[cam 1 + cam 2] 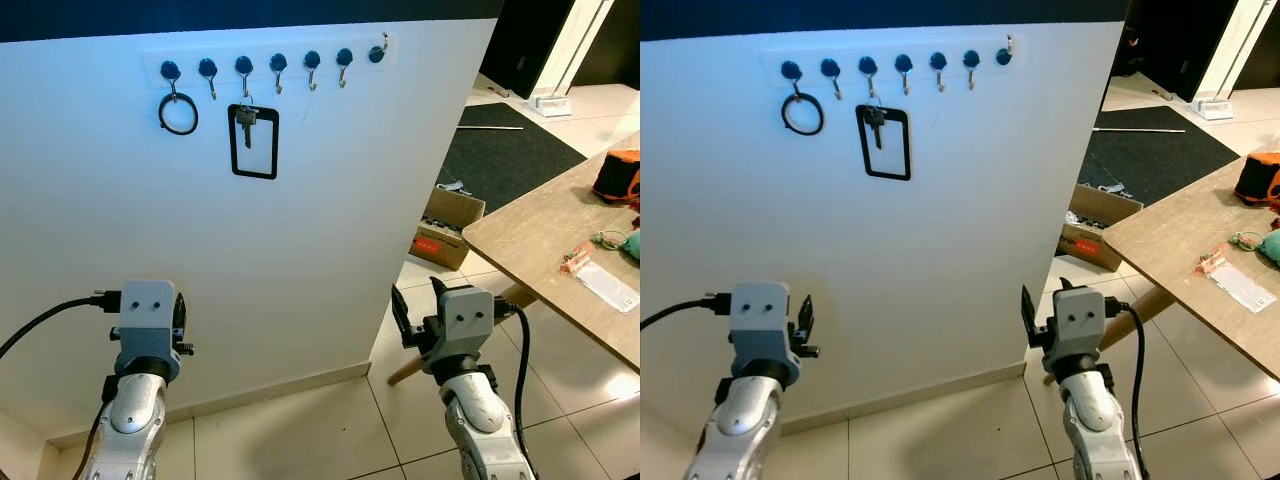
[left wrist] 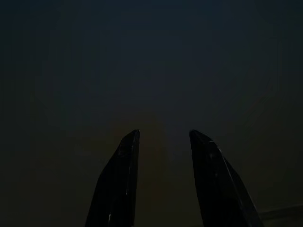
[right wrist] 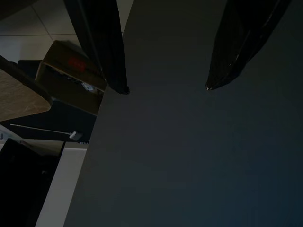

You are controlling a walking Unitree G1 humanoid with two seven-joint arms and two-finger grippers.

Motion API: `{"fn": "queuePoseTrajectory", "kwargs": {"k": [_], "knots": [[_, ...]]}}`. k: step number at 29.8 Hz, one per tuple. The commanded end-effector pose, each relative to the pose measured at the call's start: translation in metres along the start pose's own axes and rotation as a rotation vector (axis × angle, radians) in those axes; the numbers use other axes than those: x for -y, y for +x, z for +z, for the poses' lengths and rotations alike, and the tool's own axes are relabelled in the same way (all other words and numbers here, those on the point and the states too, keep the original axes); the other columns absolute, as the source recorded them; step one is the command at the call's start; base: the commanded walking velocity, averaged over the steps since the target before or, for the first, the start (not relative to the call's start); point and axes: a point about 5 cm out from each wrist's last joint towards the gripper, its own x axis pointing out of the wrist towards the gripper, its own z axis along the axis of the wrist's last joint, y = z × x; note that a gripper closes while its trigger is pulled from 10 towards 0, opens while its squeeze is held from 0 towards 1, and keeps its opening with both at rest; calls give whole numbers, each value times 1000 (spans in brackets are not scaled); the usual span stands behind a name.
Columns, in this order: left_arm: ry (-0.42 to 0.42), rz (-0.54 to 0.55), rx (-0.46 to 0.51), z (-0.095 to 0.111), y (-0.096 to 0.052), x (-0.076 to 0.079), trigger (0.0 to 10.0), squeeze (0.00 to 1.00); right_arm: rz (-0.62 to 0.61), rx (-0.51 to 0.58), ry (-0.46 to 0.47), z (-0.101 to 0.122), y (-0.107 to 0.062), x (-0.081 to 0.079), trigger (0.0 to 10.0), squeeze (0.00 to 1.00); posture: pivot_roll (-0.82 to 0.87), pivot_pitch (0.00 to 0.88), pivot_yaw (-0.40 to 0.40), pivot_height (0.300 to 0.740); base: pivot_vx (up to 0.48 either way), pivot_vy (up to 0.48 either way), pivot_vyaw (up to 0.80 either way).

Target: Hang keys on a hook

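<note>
The keys are hanging with a black rectangular tag from the third hook of the hook rail in the upper left of the frame — the hanging step is appearing complete. The left gripper and right gripper are sitting low in the frame, fingers apart and holding nothing — only retreat is remaining, by this judgement.

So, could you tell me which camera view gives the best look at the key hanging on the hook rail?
The left eye view: the key hangs with its black rectangular tag from the third hook. The right eye view shows the same, at nearly the same size. The left wrist view is dark; the right wrist view faces the lower wall.
</note>
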Motion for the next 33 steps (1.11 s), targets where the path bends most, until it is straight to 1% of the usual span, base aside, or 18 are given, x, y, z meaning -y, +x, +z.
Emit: {"fn": "queuePoseTrajectory", "kwargs": {"k": [1,33], "knots": [[1,-10,-19,-4,-3,3,10000,0,2,-13,15,-4,-2,-2,10000,0,117,160,-3,740,0,0,-638],[5,-29,-24,-5,-2,7,10000,0,-2,-20,28,-6,-3,-3,10000,0,114,174,3,740,0,0,-793]]}}
